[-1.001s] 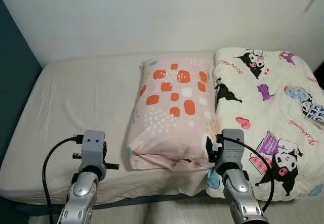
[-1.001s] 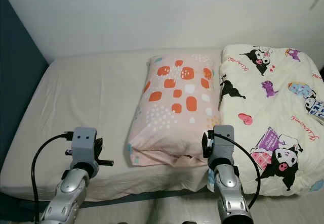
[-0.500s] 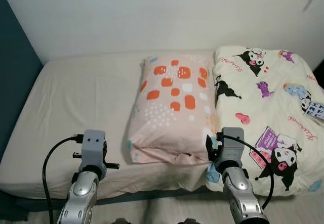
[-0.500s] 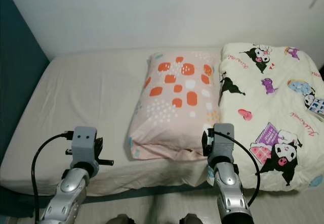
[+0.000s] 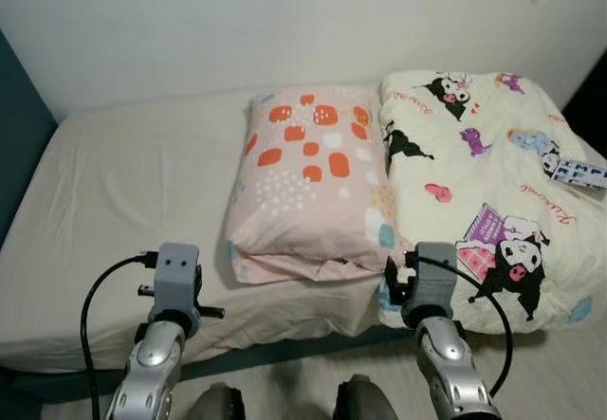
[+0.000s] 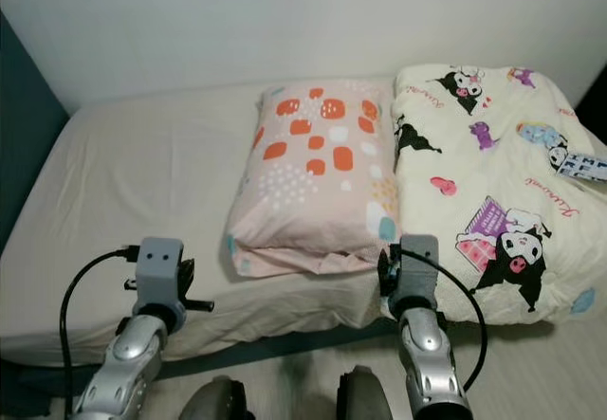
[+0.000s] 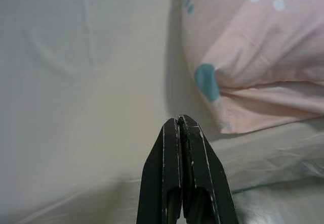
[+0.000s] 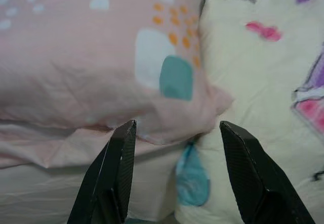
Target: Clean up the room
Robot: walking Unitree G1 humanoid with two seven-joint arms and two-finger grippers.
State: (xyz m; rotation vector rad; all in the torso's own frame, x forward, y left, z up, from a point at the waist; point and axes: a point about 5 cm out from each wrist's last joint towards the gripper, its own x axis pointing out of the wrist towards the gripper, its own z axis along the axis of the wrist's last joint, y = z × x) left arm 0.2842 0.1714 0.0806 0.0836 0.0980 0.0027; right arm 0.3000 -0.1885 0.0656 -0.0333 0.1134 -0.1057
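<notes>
right gripper (image 8: 174, 171) spread wide before the pink pillow's (image 5: 308, 178) corner, beside the cartoon quilt (image 5: 474, 183); left gripper (image 7: 179, 128) clenched over the bedsheet (image 5: 123, 192).

Bare sheet (image 5: 133, 192) open; pillow (image 5: 308, 188), quilt (image 5: 474, 183) block right.

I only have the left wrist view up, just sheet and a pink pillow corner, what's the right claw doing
Observer: The right claw is open, aimed at the near right corner of the pink pillow.
Operator: What's beside the pillow?
Observer: A cream cartoon-print quilt lies against its right side.
Operator: And the far side of the bed?
Observer: The bed runs up to a plain white wall.
Operator: How does my left claw stand?
Observer: The left claw is shut, over the sheet near the bed's front edge.
</notes>
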